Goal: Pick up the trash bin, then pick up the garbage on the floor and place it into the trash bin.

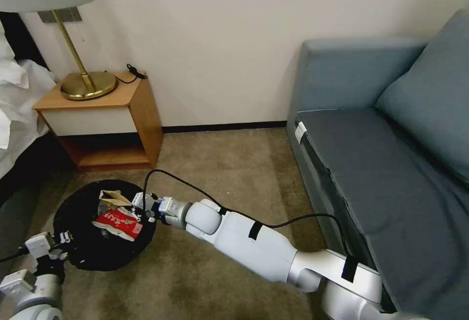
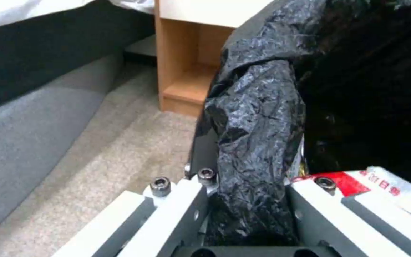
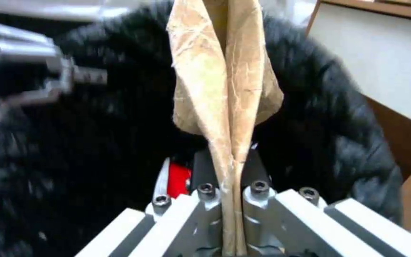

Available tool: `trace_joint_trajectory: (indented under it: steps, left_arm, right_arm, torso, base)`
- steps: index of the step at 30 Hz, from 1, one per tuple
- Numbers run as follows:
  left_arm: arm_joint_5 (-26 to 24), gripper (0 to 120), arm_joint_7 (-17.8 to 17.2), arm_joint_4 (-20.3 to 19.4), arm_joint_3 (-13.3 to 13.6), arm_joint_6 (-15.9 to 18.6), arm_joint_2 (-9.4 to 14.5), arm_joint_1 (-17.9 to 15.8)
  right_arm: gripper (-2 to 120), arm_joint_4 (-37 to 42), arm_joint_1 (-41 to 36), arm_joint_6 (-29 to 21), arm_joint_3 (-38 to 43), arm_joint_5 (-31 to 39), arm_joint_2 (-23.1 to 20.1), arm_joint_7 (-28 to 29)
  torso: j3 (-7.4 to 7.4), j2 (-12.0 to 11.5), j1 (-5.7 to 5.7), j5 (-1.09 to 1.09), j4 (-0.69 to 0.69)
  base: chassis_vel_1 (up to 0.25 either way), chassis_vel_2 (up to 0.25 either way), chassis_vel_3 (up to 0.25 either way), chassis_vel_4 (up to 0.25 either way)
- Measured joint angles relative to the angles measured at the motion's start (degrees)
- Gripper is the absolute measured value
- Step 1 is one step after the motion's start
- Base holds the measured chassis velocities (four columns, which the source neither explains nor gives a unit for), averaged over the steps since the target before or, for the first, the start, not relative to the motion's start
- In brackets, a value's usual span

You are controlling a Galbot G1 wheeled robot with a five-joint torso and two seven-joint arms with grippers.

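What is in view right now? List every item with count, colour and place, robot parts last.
trash bin: one, black bag liner, held up off the carpet in front of the nightstand, rim clamped by the left gripper.
tan paper bag: one, tan, over the bin, pinched by the right gripper.
red-white packet: one, red and white, inside the bin.
nightstand: one, wood with white front, against the wall.
lamp: one, brass base, pale shade, on the nightstand.
sofa: one, blue-grey, on the right.
bedding: white, far left.
left gripper: shut on the bin's rim.
right gripper: shut on the paper bag.
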Motion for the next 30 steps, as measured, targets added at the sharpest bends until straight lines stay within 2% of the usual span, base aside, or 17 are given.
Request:
trace_joint_trajectory:
  steps: [6, 14, 18, 23, 28, 30]
  left_arm:
    - [0.69, 3, 0.16, 2.31, 0.5, -0.13, 0.2, -1.3]
    - [0.86, 3, 0.43, 4.46, 4.18, -0.14, 0.01, -5.26]
    - [0.83, 3, 0.73, 4.61, 4.85, -0.24, -0.15, -5.86]
    - [0.56, 3, 1.39, 4.62, 5.5, -0.52, -0.37, -6.51]
    - [0.3, 3, 1.69, 4.34, 5.29, -0.65, -0.4, -6.31]
    - [0.21, 3, 1.8, 4.04, 4.73, -0.84, -0.42, -5.76]
  right_arm:
    - [0, 1.9, 0.16, -0.39, -0.3, 1.44, -0.05, 0.09]
    - [0, 3.01, 0.83, -0.45, -0.94, 3.99, -0.09, 0.51]
    - [0, 2.5, 1.04, -0.15, -1.28, 4.12, -0.1, 0.73]
    - [0, -0.02, 0.6, 1.89, -2.87, 2.91, -0.14, 4.3]
    - [8, -0.48, -0.24, 2.49, -3.78, 1.38, -0.14, 7.19]
    - [22, -0.7, -0.38, 2.95, -3.82, 1.0, -0.13, 8.05]
  torso:
    - [0.0, 0.0, 0.0, 0.0, 0.02]
    - [0.0, 0.0, 0.0, 0.0, 0.0]
    - [0.0, 0.01, 0.0, 0.0, 0.0]
    - [0.0, 0.0, 0.0, 0.0, 0.0]
    - [0.0, 0.0, 0.0, 0.0, 0.01]
    - [0.0, 0.01, 0.0, 0.0, 0.01]
  base:
    - [0.0, 0.0, 0.0, 0.0]
    - [0.0, 0.0, 0.0, 0.0]
    - [0.0, 0.0, 0.0, 0.0]
    - [0.0, 0.0, 0.0, 0.0]
    - [0.0, 0.0, 0.0, 0.0]
    - [0.0, 0.0, 0.0, 0.0]
